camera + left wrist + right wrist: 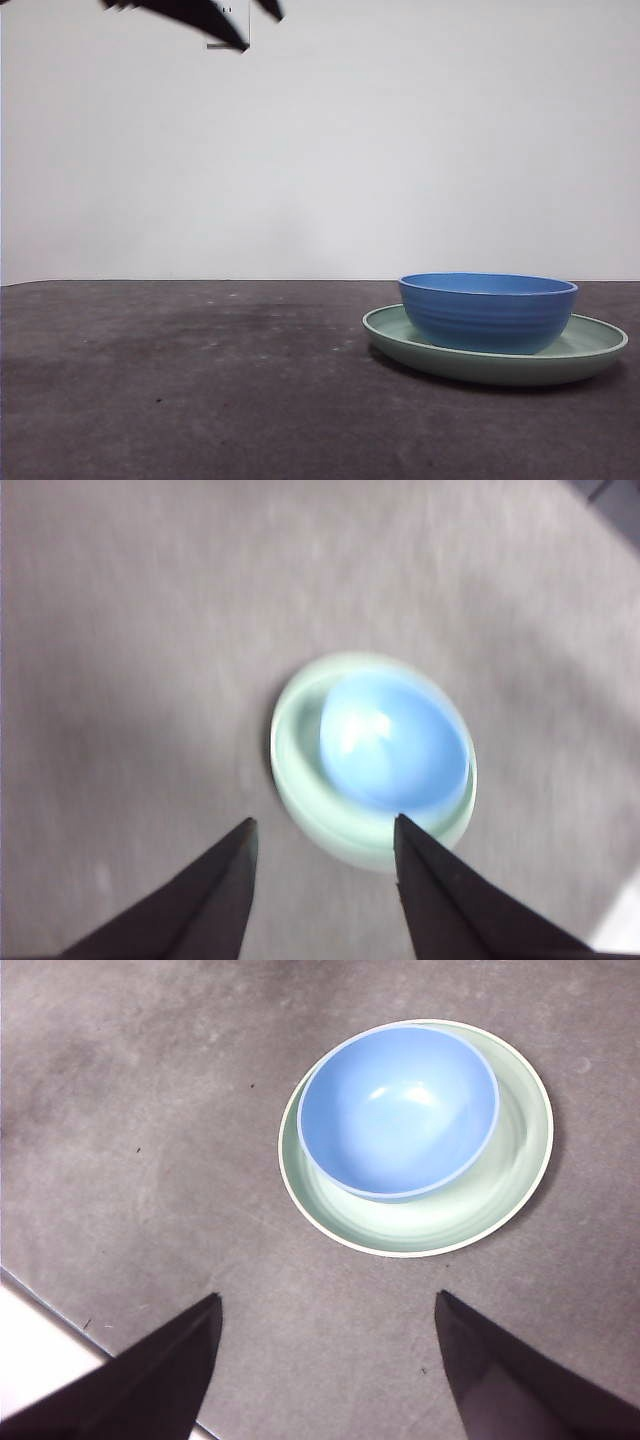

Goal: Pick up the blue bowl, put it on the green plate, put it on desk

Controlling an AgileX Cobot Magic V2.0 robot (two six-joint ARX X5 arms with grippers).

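The blue bowl [488, 310] stands upright inside the green plate [400, 335], which rests on the desk [200, 390] at the right. From above, the bowl [398, 1110] sits off-centre in the plate [470, 1210]. My right gripper [328, 1310] hangs open high over the desk, well clear of both, holding nothing. In the blurred left wrist view, my left gripper [322, 832] is also open and empty, high above the plate [300, 770] and bowl [392, 742]. A black arm tip [215, 20] shows at the top left of the front view.
A pale wall backs the desk. The desk's near edge, with a white strip [30, 1350] beyond it, lies beside my right gripper. Bare desk [150, 350] spreads left of the plate.
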